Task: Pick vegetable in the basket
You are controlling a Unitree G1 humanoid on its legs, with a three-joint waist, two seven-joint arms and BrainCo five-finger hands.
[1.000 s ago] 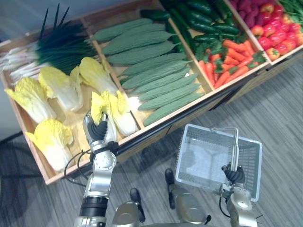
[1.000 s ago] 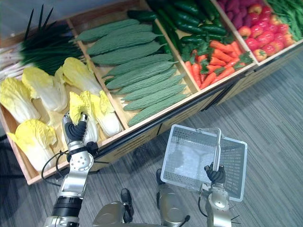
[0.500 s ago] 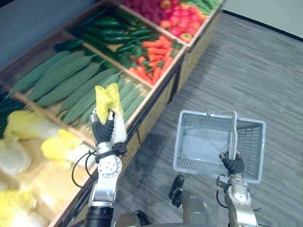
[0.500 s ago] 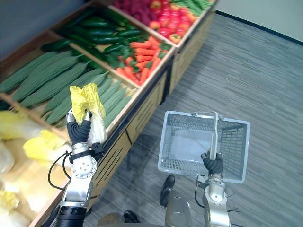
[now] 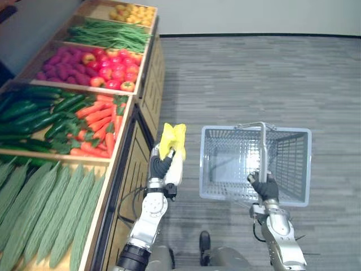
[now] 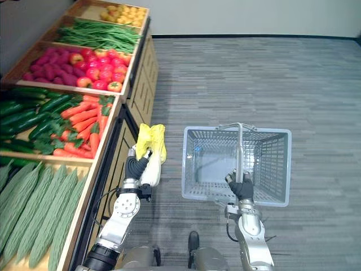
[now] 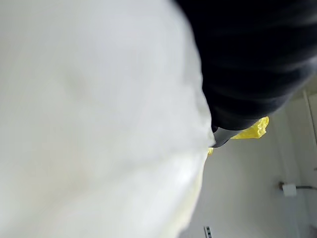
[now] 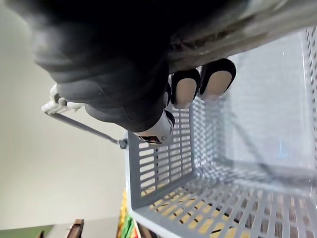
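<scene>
Two hands were occupied. My left hand (image 5: 160, 168) clasped a yellow-leafed cabbage (image 5: 172, 139) upright between the produce shelf (image 5: 148, 84) and the grey basket (image 5: 291, 164), outside it. My right hand (image 5: 264, 186) gripped the basket's handle (image 5: 263, 148).

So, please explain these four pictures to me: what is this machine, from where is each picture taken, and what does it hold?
This is a two-armed humanoid robot. The two wide pictures come from cameras in its head, looking down; the two close ones come from cameras on its wrists. Its left hand grips a yellow-white cabbage above the floor, between a wooden vegetable stand and a grey basket. Its right hand is closed round the basket's handle. The basket is empty. The stand holds carrots, cucumbers and green beans.
</scene>
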